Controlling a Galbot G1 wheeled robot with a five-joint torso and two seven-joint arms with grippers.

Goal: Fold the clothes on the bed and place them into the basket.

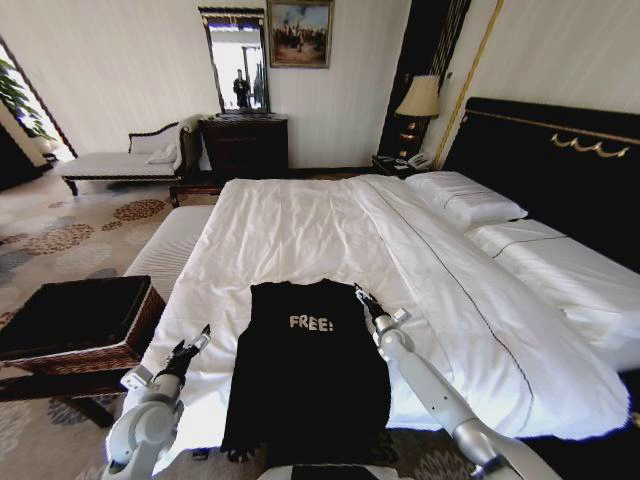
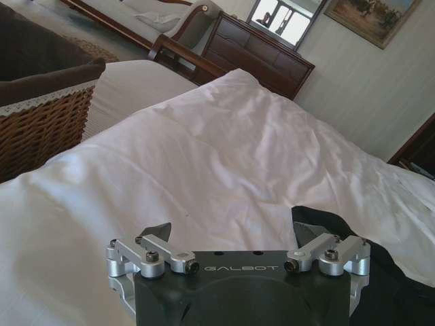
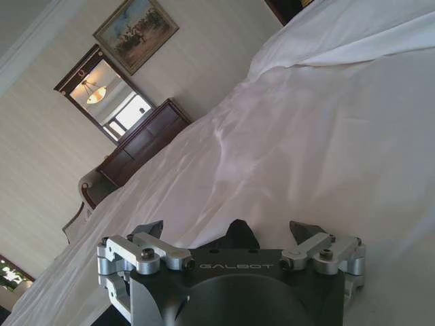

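Note:
The clothes, a black T-shirt (image 1: 305, 370) with white "FREE!" lettering, lie flat on the bed (image 1: 330, 230), and the hem hangs over the near edge. My right gripper (image 1: 362, 298) is open at the shirt's far right corner. In the right wrist view a black corner of the shirt (image 3: 238, 236) peaks up between the spread fingers of the right gripper (image 3: 228, 229). My left gripper (image 1: 193, 343) is open above the white sheet, a little left of the shirt. In the left wrist view the left gripper (image 2: 233, 229) has the shirt (image 2: 397, 288) off to one side. The wicker basket (image 1: 80, 320) with a black lining stands left of the bed.
A white striped bench (image 1: 172, 245) stands along the bed's left side, behind the basket (image 2: 41, 129). White pillows (image 1: 465, 197) and a black headboard (image 1: 560, 160) are at the right. A dark dresser (image 1: 245, 145) with a mirror and a chaise stand by the far wall.

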